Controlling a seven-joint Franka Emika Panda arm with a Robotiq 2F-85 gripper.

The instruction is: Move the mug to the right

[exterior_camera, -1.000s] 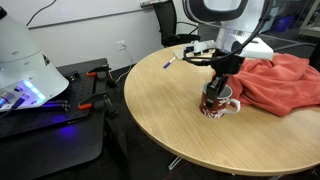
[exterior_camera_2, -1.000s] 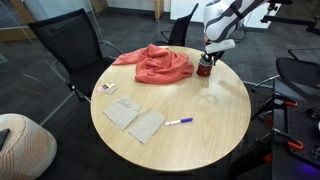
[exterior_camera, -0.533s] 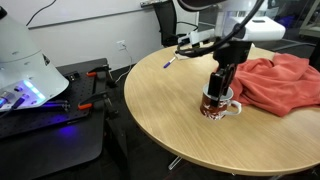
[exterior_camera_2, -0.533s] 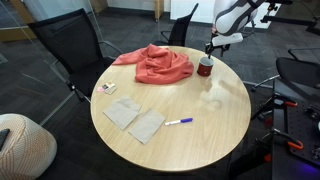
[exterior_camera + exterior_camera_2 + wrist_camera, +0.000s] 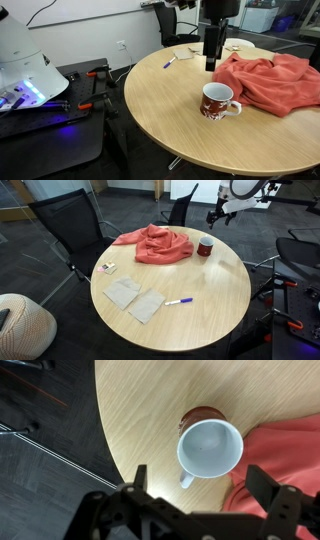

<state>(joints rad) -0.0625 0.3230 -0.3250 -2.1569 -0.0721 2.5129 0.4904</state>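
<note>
The mug [image 5: 216,100], red with a white pattern, stands upright on the round wooden table [image 5: 170,110], its handle toward the red cloth. It also shows near the far table edge [image 5: 204,247]. From above, the wrist view looks into the mug's [image 5: 210,450] white empty interior. My gripper [image 5: 211,58] hangs well above the mug, raised clear of it and open, holding nothing. In the wrist view the gripper [image 5: 205,485] frames the mug, with its dark fingers [image 5: 138,478] spread wide on either side. The gripper [image 5: 221,217] sits high over the table's edge.
A crumpled red cloth [image 5: 268,80] lies right beside the mug, also seen as the cloth [image 5: 157,244]. A blue pen [image 5: 179,302], grey napkins [image 5: 133,298] and a small card [image 5: 106,268] lie on the table. Office chairs [image 5: 70,230] surround it.
The gripper let go of the mug, opened fully and rose straight up away from it. The mug stays standing beside the cloth.
</note>
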